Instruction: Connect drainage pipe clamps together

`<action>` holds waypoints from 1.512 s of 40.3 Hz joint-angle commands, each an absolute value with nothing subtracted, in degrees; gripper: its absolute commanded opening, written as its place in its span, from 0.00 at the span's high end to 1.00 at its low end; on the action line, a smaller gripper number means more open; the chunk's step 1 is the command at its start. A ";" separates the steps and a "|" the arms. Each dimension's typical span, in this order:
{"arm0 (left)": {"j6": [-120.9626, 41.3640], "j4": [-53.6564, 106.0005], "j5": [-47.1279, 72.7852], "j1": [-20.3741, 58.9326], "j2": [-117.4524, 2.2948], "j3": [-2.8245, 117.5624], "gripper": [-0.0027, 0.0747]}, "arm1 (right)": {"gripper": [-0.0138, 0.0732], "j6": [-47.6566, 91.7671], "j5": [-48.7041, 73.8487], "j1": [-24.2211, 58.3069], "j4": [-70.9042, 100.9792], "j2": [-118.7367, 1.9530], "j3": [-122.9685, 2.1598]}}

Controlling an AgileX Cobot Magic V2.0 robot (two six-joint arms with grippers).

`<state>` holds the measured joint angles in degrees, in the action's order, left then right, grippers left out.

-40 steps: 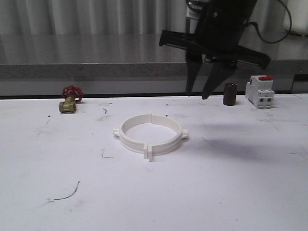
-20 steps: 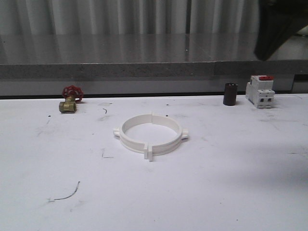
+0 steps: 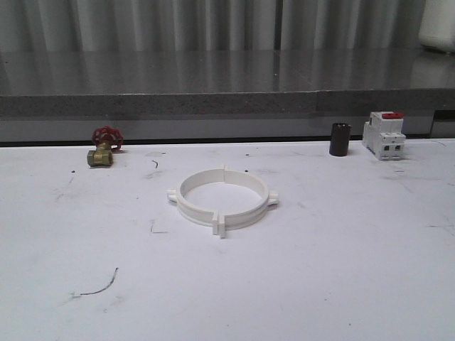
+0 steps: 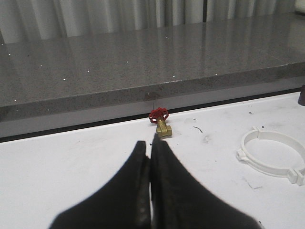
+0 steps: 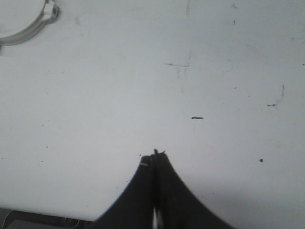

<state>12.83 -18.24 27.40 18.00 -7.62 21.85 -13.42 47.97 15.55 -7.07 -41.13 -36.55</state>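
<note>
The two white drainage pipe clamps (image 3: 222, 198) lie on the white table as one closed ring, their end tabs meeting at the front and the back. The ring also appears in the left wrist view as clamps (image 4: 274, 155) and, at a corner of the right wrist view, as a clamp edge (image 5: 28, 26). My left gripper (image 4: 148, 143) is shut with nothing in it, well apart from the ring and pointing toward the brass valve. My right gripper (image 5: 154, 155) is shut and empty over bare table, far from the ring.
A brass valve with a red handwheel (image 3: 104, 146) sits at the back left. A small dark cylinder (image 3: 340, 139) and a white breaker with a red top (image 3: 384, 134) stand at the back right. A grey stone ledge (image 3: 213, 103) borders the table's far edge.
The right arm, which hung open-fingered above the back of the table a second ago, has risen out of the front view. The ring has not moved.
</note>
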 commanded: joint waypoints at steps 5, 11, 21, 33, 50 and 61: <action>12.87 -18.83 22.47 17.87 -8.42 23.46 0.99 | 0.92 -12.61 39.07 15.21 -9.64 -25.34 -30.02; 12.87 -18.83 22.47 17.87 -8.42 23.46 0.99 | 0.92 -12.61 35.02 15.21 -9.68 -15.71 -27.38; 12.87 -18.83 22.47 17.87 -8.42 23.46 0.99 | 0.92 -12.61 34.11 15.21 -9.87 -10.45 -26.53; 12.87 -18.83 22.47 17.87 -8.42 23.46 0.99 | 0.92 -12.61 34.11 15.21 -9.87 -10.45 -26.53; 12.87 -18.83 22.47 17.87 -8.42 23.46 0.99 | 0.92 -12.61 34.11 15.21 -9.87 -10.45 -26.53; 12.87 -18.96 22.35 17.87 -8.29 22.36 0.99 | 0.92 -12.61 34.11 15.21 -9.87 -10.45 -26.53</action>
<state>12.83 -19.00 27.28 18.00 -7.62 21.58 -13.20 38.79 15.55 -8.62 -9.91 -25.15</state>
